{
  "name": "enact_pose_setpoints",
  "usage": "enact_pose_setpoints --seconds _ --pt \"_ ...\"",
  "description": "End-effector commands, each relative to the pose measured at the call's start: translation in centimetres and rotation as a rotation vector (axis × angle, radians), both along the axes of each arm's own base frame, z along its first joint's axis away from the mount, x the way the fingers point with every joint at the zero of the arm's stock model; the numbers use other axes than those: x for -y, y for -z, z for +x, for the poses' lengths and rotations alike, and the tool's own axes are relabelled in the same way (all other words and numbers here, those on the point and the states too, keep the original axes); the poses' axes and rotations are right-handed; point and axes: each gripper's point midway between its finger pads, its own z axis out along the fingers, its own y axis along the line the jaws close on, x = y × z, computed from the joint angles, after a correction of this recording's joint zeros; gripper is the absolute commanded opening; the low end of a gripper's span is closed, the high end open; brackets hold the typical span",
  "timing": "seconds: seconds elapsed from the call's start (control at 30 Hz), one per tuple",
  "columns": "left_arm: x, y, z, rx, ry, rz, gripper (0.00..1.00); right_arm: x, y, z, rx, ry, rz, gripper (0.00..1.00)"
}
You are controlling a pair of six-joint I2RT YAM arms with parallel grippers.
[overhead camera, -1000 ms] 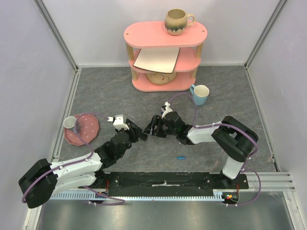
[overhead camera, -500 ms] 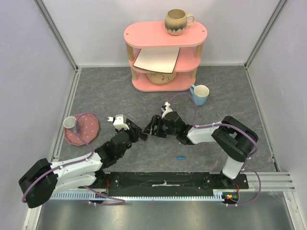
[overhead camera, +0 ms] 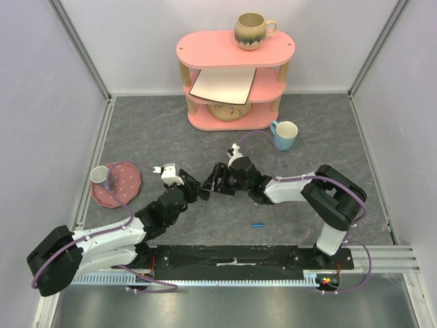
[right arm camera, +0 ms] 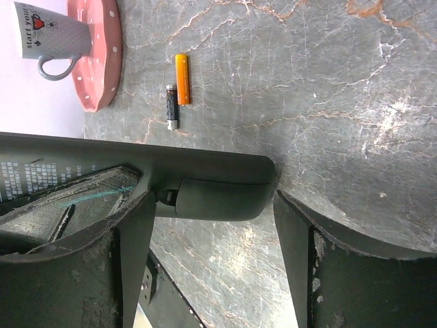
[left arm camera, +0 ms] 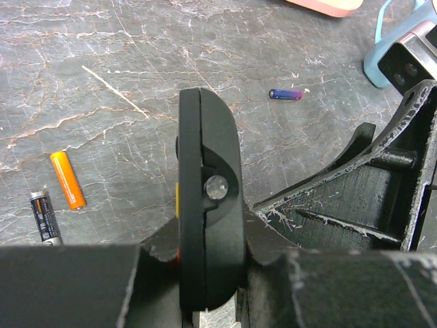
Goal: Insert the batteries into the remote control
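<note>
We are clamping the slim black remote control (left arm camera: 205,171) on edge in our left gripper (overhead camera: 196,189); our right gripper (overhead camera: 217,180) is straddling its end, grip uncertain. A dark purple battery (left arm camera: 285,93) is lying beyond it, nearer the right.

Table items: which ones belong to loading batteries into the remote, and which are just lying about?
Job: remote control, purple battery.
Probably lying about: orange cell, black cell, bright blue cylinder, pink shelf, brown mug, blue mug, grey mug, pink plate.
</note>
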Motion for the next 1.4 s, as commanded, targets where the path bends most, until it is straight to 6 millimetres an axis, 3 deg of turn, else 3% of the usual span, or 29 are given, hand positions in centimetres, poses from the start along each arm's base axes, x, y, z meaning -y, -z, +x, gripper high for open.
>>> enact_pose_setpoints --seconds 0.0,0.73,1.0,1.37 --pt "-1.1 3.0 -1.2 -0.077 0.013 0.110 0.02 -0.3 0.8 0.2 0.003 0.002 -0.050 0.76" --pt "-0.9 2.8 -1.1 -0.073 0.020 0.105 0.02 0.6 4.3 -1.1 -0.052 -0.010 -0.153 0.71" --pt "-0.9 2.5 -1.0 -0.063 0.017 0.107 0.02 1.4 5.6 -1.3 -0.084 -0.016 -0.245 0.53" --pt "-1.1 2.2 -0.8 -0.054 0.009 0.122 0.02 2.3 7.2 -2.0 -0.114 -0.029 -0.310 0.42"
